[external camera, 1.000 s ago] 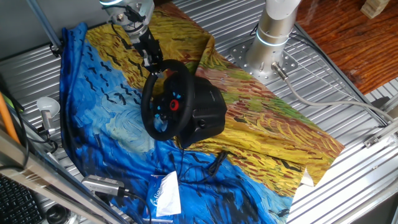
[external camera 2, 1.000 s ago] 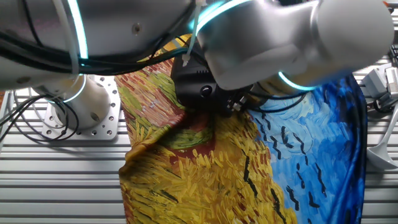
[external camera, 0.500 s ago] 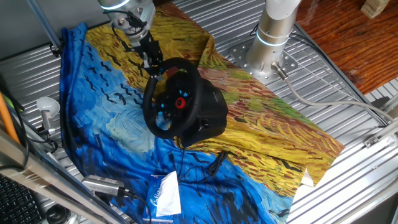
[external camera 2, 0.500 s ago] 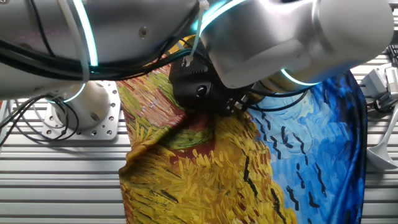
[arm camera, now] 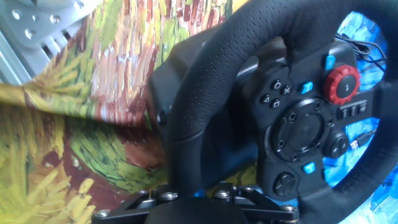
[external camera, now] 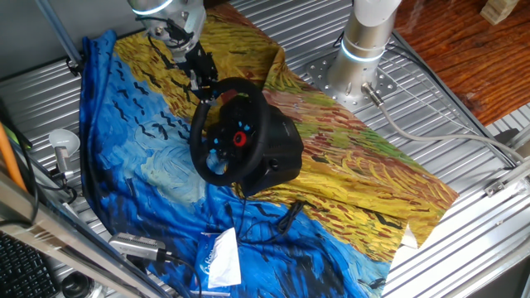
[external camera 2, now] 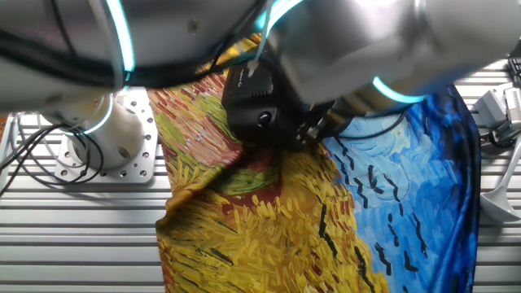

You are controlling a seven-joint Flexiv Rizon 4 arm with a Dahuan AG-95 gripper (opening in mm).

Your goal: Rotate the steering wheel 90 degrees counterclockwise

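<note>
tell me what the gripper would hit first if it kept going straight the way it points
The steering wheel: in the hand view its black rim sits right in front of the gripper, apparently between the fingers already. Beyond that lies the painted cloth, though depth is unclear.

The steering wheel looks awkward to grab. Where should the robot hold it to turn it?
On the padded rim, near the top of the steering wheel, coming from above and behind as the tool does now. The rim is a slim round bar that two fingers can close across, and it sits far from the hub, so it probably turns easily.
</note>
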